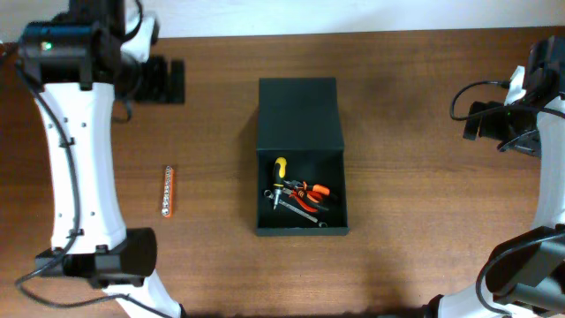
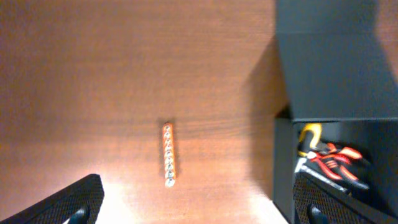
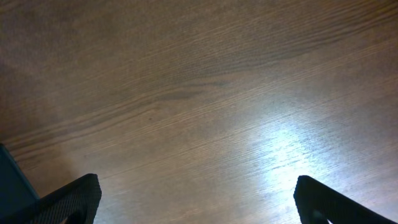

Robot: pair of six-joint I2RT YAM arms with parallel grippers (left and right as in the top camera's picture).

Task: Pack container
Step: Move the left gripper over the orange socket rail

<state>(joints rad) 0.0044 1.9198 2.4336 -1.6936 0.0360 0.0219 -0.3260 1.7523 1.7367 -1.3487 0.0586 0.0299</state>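
The container (image 1: 300, 225), a dark matte box, sits mid-table with its flap lid (image 1: 298, 115) folded open at the back. Inside lie a yellow-handled screwdriver (image 1: 280, 169), orange-handled pliers (image 1: 311, 190) and a metal wrench (image 1: 303, 213). An orange strip of bits (image 1: 168, 192) lies on the table left of the box; in the left wrist view the strip (image 2: 168, 154) is ahead of the fingers and the box (image 2: 336, 68) is to the right. My left gripper (image 1: 166, 81) (image 2: 199, 202) hovers open and empty at the back left. My right gripper (image 1: 484, 122) (image 3: 199, 202) is open over bare wood at the right.
The wooden table (image 1: 415, 194) runs to a pale wall edge at the back. A corner of the box (image 3: 11, 180) shows at the left edge of the right wrist view. Cables hang by the right arm (image 1: 463, 97).
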